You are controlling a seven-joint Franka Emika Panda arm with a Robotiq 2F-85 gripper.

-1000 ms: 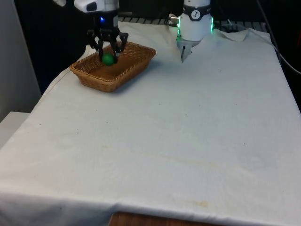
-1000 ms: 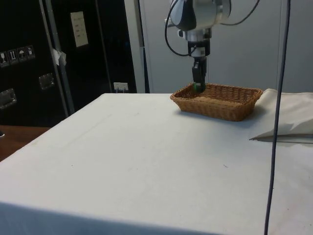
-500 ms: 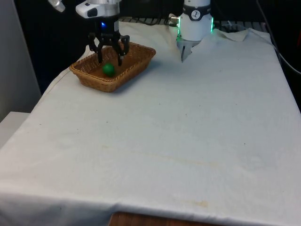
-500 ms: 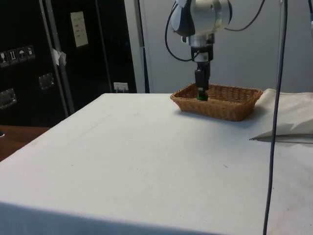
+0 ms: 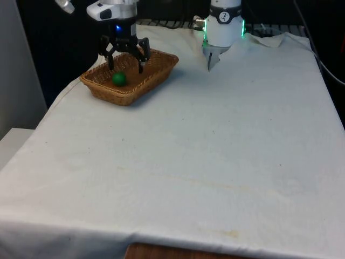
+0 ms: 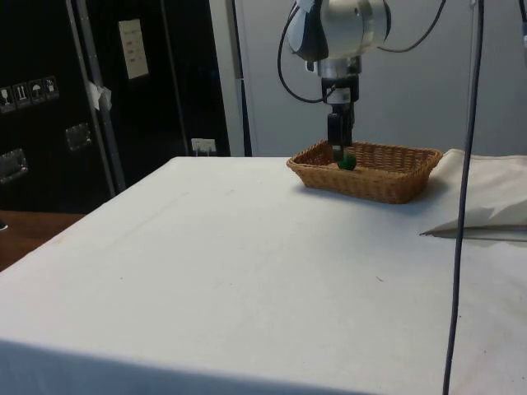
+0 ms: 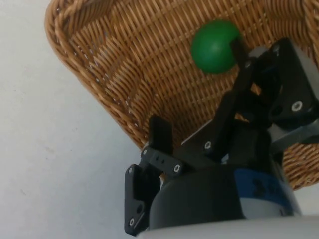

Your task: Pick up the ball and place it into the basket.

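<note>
Black tool (image 5: 125, 58) hangs over the wicker basket (image 5: 156, 75), fingers spread apart, nothing between them. Green ball (image 5: 119, 79) lies loose on the basket floor just below the tool, toward the front view's left end; side view has the ball (image 6: 347, 162) beside the fingertips, inside the rim. Wrist view agrees: ball (image 7: 215, 46) on the weave, fingers clear of it. Basket sits on the white-clothed surface (image 5: 205, 156) at its far corner. Placement looks done; only lifting the tool away seems left.
</note>
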